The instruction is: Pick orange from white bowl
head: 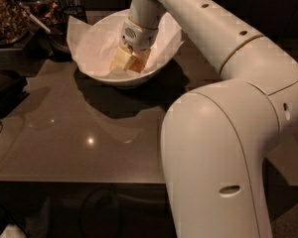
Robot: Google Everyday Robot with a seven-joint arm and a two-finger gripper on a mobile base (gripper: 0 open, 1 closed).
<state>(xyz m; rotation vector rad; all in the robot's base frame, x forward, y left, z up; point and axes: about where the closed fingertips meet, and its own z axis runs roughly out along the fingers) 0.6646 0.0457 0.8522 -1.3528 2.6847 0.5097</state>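
My gripper (130,59) is down in the wide paper-lined white bowl (129,80), against the small round orange (141,62). Its grip (partly hidden) I cannot tell.

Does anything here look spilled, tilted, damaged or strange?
Nothing stands out. The wide white bowl stands upright on the dark table, with its crumpled white paper lining inside. The gripper is down in it at the small round orange.

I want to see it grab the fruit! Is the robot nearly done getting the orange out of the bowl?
About halfway. Done: the claw is down inside the white bowl, right at the orange. In hand: the grab itself, though I cannot tell if it grips yet. Left: lifting the orange out, since it sits low in the bowl.
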